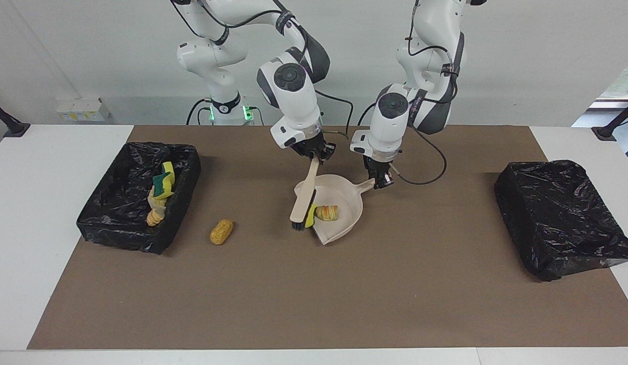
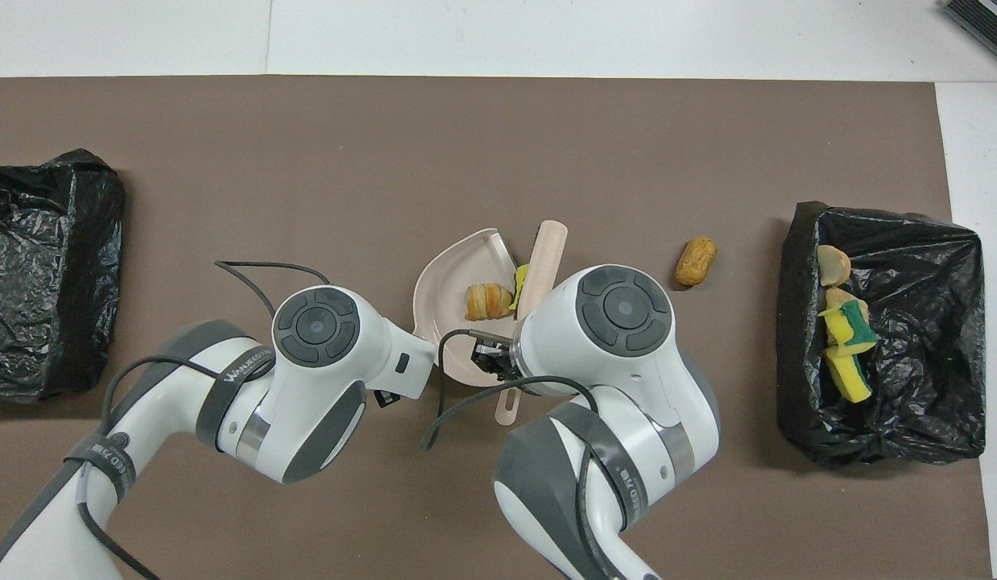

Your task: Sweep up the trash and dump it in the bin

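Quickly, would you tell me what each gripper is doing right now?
Left gripper: shut on the dustpan handle.
Right gripper: shut on the brush handle.

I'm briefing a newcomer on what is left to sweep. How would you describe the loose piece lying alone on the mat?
Start at the open black-lined bin at the right arm's end of the brown mat. Beside it, toward the dustpan, lies a small golden peanut. It alone sits on bare mat; the other scraps are in the bin or dustpan.

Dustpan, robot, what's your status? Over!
Left pincer shut on dustpan handle; right pincer shut on brush. Two bits in pan, one peanut loose on mat. Nothing blocking.
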Available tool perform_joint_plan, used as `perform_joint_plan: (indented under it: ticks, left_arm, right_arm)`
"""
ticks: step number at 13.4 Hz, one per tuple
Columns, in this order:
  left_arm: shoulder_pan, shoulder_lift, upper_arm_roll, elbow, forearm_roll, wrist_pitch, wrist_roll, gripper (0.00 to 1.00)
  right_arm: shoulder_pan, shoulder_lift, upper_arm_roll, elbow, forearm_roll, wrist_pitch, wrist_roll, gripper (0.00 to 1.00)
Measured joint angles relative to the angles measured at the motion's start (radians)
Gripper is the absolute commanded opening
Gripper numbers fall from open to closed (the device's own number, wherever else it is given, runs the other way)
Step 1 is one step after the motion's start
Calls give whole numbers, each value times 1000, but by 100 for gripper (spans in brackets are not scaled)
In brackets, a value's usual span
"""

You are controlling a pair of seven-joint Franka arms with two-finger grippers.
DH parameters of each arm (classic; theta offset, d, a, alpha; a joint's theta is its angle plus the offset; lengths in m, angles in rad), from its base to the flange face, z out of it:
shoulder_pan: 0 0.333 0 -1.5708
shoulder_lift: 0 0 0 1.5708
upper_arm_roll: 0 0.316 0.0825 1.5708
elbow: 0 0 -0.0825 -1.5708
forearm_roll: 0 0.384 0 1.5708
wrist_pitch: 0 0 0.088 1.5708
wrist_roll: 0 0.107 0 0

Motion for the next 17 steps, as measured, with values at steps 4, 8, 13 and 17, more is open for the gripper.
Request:
perform_joint_plan:
  ticks: [4,8,13,17]
  left_arm:
    - [2,1,0,0,0,3,-5,0]
    - [22,7,0,0,-1,27,-5,0]
    - [80,15,1,-1,-81,55,91,0]
    - [184,15,5,0,-238,58,334,0]
  right_arm:
    - [-13,0,-4,5,-2,-12,-117,0]
    - [-101,-1,-8,8,-7,-111,-318,0]
    - [-239,-23,-13,11,-268,-307,-562,0]
    - [-334,-29,-13,3,-342,-313,-657,0]
